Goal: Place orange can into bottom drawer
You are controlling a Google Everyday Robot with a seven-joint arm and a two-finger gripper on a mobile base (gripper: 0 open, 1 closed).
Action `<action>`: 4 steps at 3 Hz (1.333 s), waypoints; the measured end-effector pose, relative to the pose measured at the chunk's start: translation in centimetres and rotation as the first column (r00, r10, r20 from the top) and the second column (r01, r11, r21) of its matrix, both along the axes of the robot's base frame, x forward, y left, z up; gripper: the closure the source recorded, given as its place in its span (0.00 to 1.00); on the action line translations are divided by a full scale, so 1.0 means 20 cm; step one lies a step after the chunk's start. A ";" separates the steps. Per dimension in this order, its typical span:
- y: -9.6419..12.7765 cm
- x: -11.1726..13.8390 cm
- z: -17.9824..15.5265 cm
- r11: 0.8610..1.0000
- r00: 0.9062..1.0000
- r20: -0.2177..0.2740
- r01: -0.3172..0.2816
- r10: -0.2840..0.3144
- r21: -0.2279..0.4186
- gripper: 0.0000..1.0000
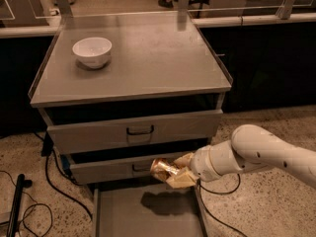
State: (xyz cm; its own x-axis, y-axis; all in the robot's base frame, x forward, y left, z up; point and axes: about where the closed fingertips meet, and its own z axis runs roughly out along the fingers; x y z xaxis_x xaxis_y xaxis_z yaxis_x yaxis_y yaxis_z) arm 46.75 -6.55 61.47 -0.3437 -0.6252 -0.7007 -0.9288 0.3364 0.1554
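Observation:
The orange can (pixel 161 169) is a shiny golden can held sideways in my gripper (pixel 174 172), whose pale fingers (pixel 181 178) are shut on it. The gripper reaches in from the right on a white arm (pixel 256 153). It hangs in front of the middle drawer and above the back of the bottom drawer (pixel 118 216), which is pulled out open, a shallow grey tray with a flat floor. The can's shadow falls on that floor.
A white bowl (pixel 92 51) stands on the cabinet top (pixel 148 63) at the back left. Two shut grey drawers with dark handles (pixel 139 130) sit above the open one. Black cables (pixel 29 211) lie on the speckled floor at the left.

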 end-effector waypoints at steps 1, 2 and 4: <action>0.02 0.02 -0.17 0.999 1.000 -0.028 0.005 -0.006 -0.044 1.00; 0.03 0.05 -0.54 0.996 0.998 -0.057 0.006 -0.011 -0.093 1.00; 0.06 0.08 -1.01 0.999 1.000 0.019 0.001 0.000 -0.036 1.00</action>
